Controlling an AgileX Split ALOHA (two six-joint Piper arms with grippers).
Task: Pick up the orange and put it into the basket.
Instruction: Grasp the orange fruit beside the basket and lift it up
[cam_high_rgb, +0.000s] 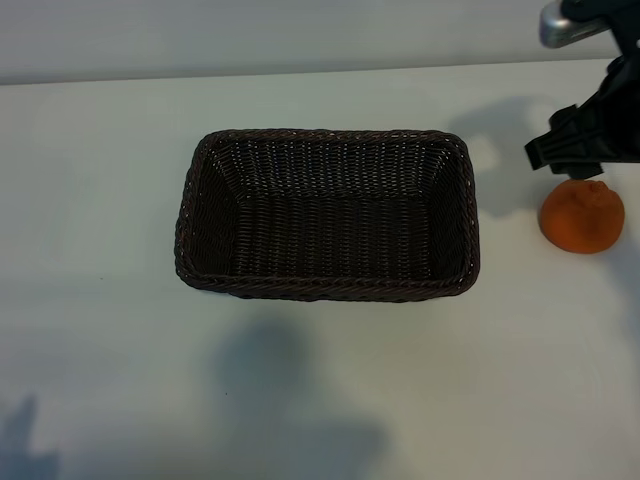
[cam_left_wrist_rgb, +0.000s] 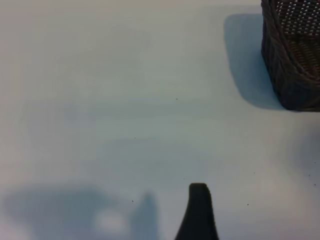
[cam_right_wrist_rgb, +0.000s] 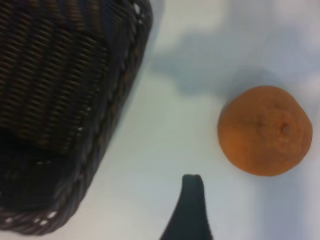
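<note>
1. Dark brown woven wicker basket (cam_high_rgb: 325, 215), rectangular with rounded corners and braided rim: stands mid-table on the plain white table (cam_high_rgb: 100, 350), nearest the exterior camera; holds nothing.
2. Small round bright-orange fruit, the orange (cam_high_rgb: 582, 215), dimpled skin: rests on the table to the basket's right, well apart from its rim, not held.
3. Right gripper (cam_high_rgb: 580, 150), black: hangs above and just behind the orange, jaws apart, gripping nothing; one finger (cam_right_wrist_rgb: 190, 210) shows in the right wrist view, beside the orange (cam_right_wrist_rgb: 265, 130).
4. Left gripper: out of the exterior view; jaws apart; one fingertip (cam_left_wrist_rgb: 199, 212) shows over bare table, basket corner (cam_left_wrist_rgb: 295, 55) farther off. Parked.
5. Step in hand, by judgement: approach, before the grasp. Next move calls for centring over the orange, lowering, closing.
6. Brands, labels, writing: none readable.
</note>
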